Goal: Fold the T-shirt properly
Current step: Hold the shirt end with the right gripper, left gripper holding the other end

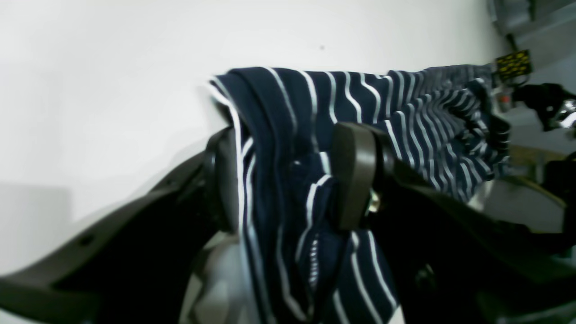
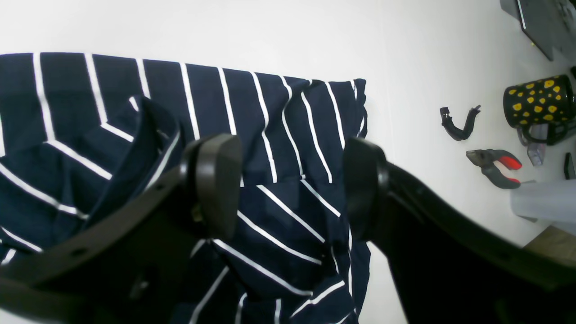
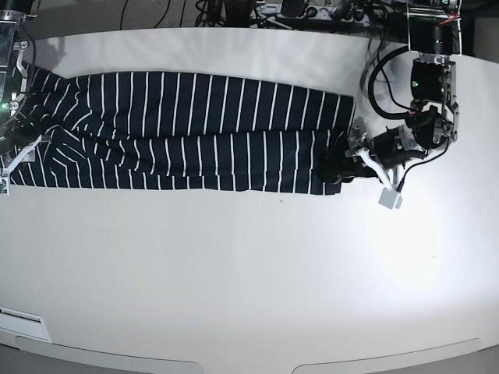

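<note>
The T-shirt (image 3: 195, 132), dark navy with thin white stripes, lies as a long flat band across the far half of the white table (image 3: 234, 273). My left gripper (image 3: 341, 167) is at the shirt's right end. In the left wrist view this gripper (image 1: 290, 180) is part open around a bunch of the T-shirt (image 1: 405, 117), which fills the gap between its fingers. My right gripper (image 3: 9, 156) is at the shirt's left end. In the right wrist view it (image 2: 290, 186) is open well above the T-shirt (image 2: 90, 90), with wrinkled folds below it.
In the right wrist view a black mug with yellow spots (image 2: 537, 105), red-handled pliers (image 2: 495, 166) and a small black hooked part (image 2: 456, 126) lie on the table beyond the shirt's end. Cables (image 3: 273, 12) run along the far edge.
</note>
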{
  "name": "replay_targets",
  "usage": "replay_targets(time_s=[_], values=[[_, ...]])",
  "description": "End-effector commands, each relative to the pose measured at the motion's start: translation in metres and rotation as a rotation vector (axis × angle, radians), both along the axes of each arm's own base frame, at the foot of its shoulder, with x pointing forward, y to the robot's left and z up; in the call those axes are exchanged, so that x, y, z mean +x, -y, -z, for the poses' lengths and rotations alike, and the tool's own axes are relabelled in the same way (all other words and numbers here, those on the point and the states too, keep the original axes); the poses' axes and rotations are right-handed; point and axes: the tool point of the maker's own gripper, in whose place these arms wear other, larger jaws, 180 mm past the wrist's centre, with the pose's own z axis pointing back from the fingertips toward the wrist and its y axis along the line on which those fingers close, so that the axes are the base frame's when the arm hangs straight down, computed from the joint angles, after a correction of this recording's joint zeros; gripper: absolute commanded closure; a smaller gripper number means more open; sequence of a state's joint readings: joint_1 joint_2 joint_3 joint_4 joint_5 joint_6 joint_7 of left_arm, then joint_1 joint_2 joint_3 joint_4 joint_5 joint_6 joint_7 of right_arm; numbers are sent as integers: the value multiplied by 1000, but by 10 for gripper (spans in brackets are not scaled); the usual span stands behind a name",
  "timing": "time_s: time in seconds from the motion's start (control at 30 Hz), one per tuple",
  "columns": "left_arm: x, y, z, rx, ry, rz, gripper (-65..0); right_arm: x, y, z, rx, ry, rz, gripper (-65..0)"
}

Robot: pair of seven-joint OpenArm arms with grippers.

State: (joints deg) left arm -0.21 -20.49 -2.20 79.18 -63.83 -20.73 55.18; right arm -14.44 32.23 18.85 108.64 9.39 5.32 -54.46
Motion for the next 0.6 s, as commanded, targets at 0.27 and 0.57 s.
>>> replay_targets(time_s=[0.27,0.57], values=[[-55,4,49,131,-210,91,-316,8,8,-18,-44,48,-5,-377],[-47,-3,51,166,-210,57,0,14,5,-23,-37,82,-21,-377]])
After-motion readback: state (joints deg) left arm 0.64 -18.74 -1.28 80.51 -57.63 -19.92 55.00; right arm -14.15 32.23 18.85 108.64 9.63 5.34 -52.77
